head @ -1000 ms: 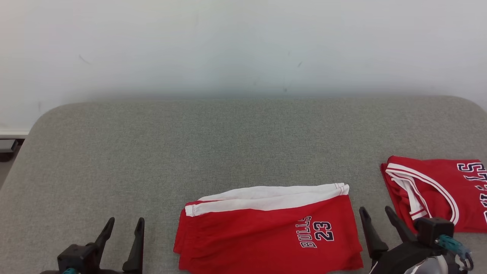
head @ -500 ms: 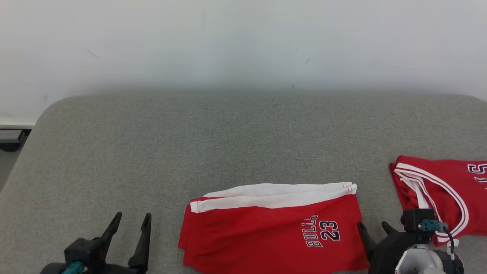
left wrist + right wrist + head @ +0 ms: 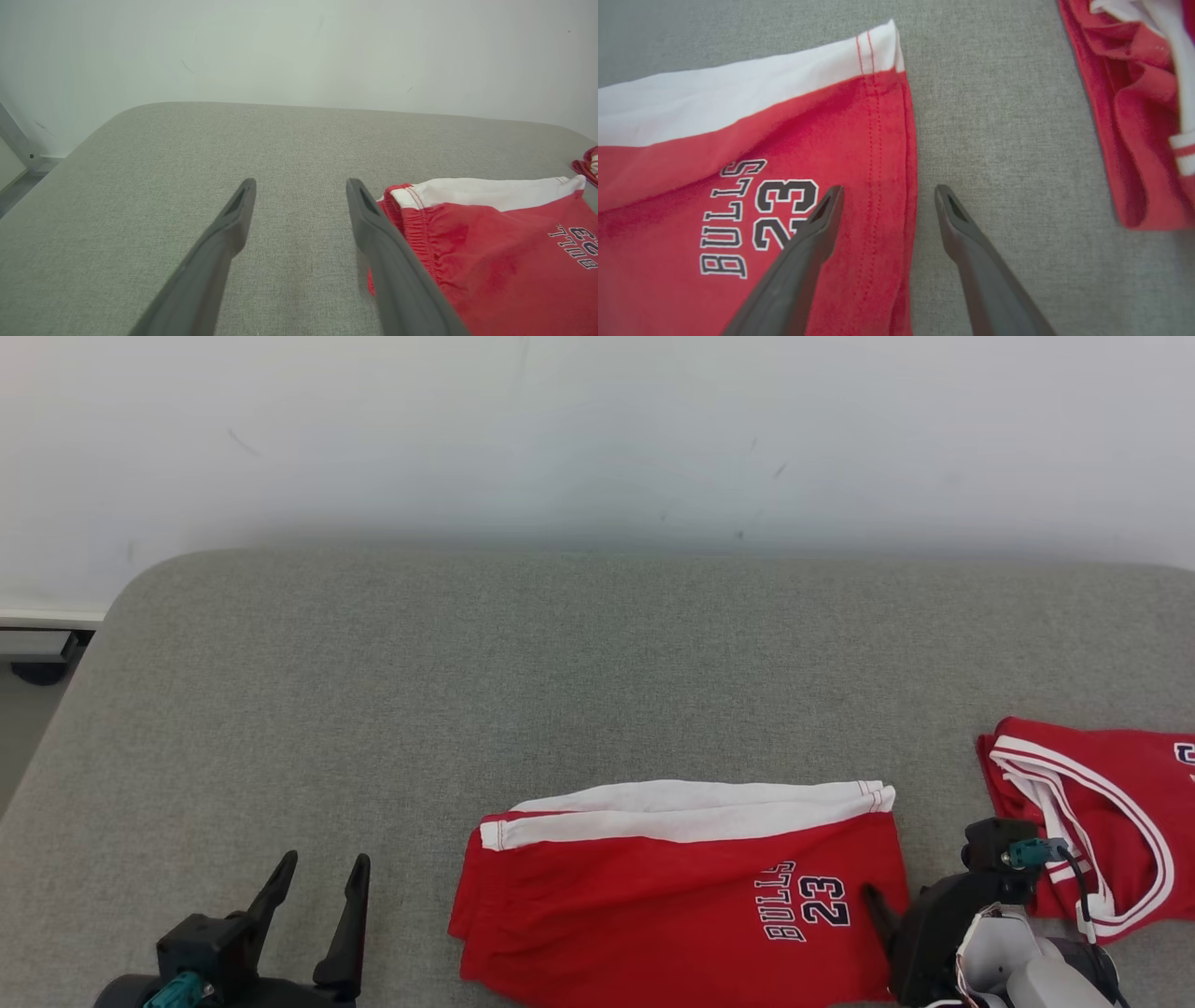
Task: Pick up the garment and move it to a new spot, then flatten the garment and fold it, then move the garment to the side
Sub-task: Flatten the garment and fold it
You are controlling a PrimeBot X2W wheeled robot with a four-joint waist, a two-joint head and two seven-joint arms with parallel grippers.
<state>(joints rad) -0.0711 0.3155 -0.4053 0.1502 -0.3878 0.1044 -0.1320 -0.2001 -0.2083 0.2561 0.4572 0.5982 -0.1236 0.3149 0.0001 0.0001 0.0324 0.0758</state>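
The folded red shorts (image 3: 672, 896) with a white band and "BULLS 23" print lie flat at the near middle of the grey padded surface (image 3: 467, 691). My right gripper (image 3: 887, 907) is low at their right hem. In the right wrist view it (image 3: 888, 190) is open and straddles that hem of the shorts (image 3: 738, 154), one finger over the print and the other over bare grey fabric. My left gripper (image 3: 324, 859) rests open to the left of the shorts, holding nothing. Its wrist view shows the left gripper (image 3: 301, 184) with the shorts' waistband (image 3: 490, 242) just right of the fingers.
A second folded red jersey (image 3: 1102, 812) with white trim lies at the right, a hand's width from the shorts, and shows again (image 3: 1134, 116) in the right wrist view. A white wall stands behind. The surface's rounded left edge (image 3: 56, 747) drops to the floor.
The head camera has shifted, so everything sits further right. My right gripper has tipped down and moved left, from beside the shorts to over their right hem. The left gripper has kept its pose.
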